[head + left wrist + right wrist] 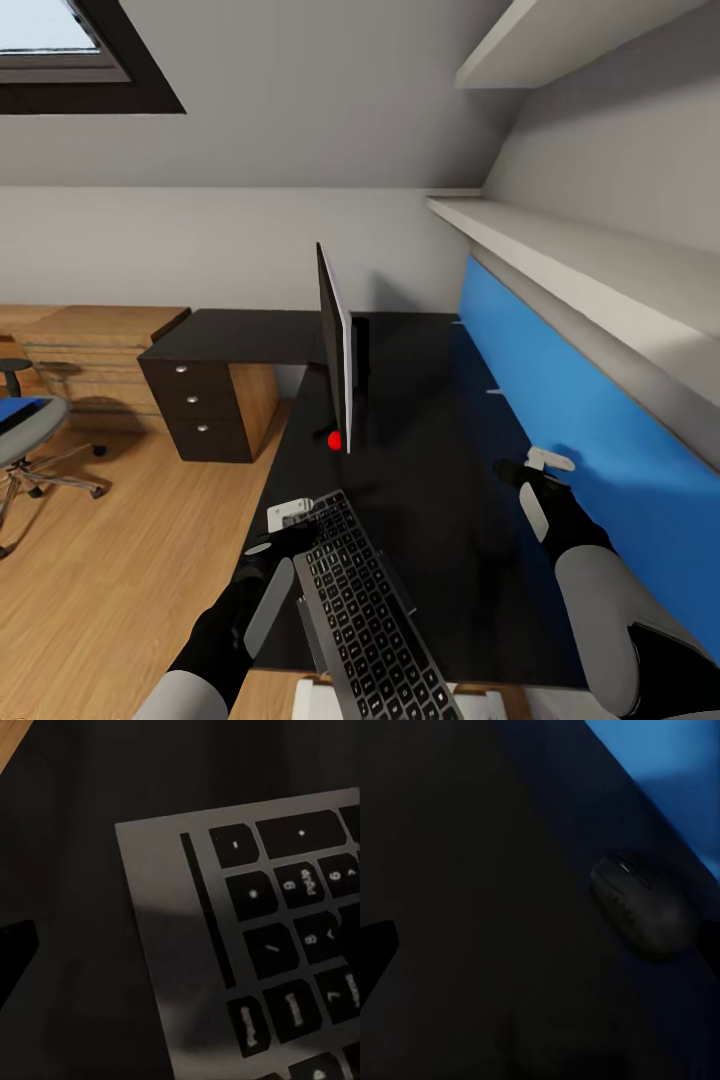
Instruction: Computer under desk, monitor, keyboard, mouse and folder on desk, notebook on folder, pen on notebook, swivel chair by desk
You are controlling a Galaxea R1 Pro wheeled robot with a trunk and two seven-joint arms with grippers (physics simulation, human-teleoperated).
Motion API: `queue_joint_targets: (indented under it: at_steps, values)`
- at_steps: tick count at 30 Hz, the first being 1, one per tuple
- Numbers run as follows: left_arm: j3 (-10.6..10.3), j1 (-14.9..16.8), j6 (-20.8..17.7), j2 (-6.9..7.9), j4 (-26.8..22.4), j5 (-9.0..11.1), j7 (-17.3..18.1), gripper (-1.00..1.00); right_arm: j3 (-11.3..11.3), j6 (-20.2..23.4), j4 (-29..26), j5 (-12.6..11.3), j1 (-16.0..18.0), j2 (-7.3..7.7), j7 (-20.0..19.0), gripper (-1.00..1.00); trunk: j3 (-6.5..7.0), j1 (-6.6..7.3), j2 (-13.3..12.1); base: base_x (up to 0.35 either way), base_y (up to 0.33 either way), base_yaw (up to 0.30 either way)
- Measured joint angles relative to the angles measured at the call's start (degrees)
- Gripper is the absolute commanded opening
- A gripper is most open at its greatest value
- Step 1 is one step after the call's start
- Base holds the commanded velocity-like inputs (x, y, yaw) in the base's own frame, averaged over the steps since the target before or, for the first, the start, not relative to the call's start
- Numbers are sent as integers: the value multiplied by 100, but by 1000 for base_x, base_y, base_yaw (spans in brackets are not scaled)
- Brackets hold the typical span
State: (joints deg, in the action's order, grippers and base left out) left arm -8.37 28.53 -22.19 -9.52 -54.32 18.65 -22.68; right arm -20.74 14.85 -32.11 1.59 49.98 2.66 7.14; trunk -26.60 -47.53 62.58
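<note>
Keyboard (372,620) on desk (440,420) — mouse (643,906) apart

The monitor (335,350) stood edge-on near the desk's (440,420) left edge. The keyboard (365,610) lay before it at the near-left corner, overhanging the near edge. The mouse (645,907) lay on the desk just beside the right-edge back panel (590,410). A swivel chair (25,440) stood well left of the desk on the floor (120,560).

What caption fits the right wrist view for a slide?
Right wrist camera over the black desk, a dark mouse lying near the blue wall panel.
</note>
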Motion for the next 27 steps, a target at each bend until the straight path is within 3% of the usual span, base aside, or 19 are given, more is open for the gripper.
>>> queue_joint_targets:
  at_steps: [8, 12, 15, 16, 21, 22, 25, 26, 27]
  values:
    - [-4, 0, 3, -8, -27, 0, 0, 100, 0, -7, -5, 0, 0, 0, 0, 100, -71, 0, 0, 0, 0, 0]
    - [-13, 0, -78, -23, -729, 8, 1, 100, 5, -8, -6, 1, 0, -2, 0, 100, -106, 0, 0, 0, 0, 0]
    - [-29, 2, -524, -38, -1455, 18, -12, 100, 6, -5, -6, 5, 0, -6, 0, 100, -133, 0, 0, 0, 0, 0]
    - [-35, 9, -965, -48, -1786, 22, -57, 100, 7, -3, -6, 6, 0, -7, 0, 100, -142, 0, 0, 0, 0, 0]
    - [-23, 262, -2227, -48, -2431, 94, -240, 100, 4, 0, -7, 7, 0, -4, 0, 100, -186, 0, 0, 0, 0, 0]
    - [-5, 459, -2594, -48, -2536, 227, -280, 100, 2, 0, -12, 8, 0, -3, 2, 100, -195, 0, 0, 0, 0, 0]
    - [33, 710, -2945, -48, -2552, 591, -320, 100, 0, 0, -22, 8, 0, 9, 5, 100, -222, 0, 0, 0, 0, 0]
    - [41, 800, -3069, -48, -2480, 870, -338, 100, -1, 1, -25, 9, 0, 31, 7, 100, -231, 0, 0, 0, 0, 0]
    - [33, 834, -3117, -48, -2425, 1004, -345, 100, -1, 1, -27, 8, 0, 46, 7, 100, -240, 0, 0, 0, 0, 0]
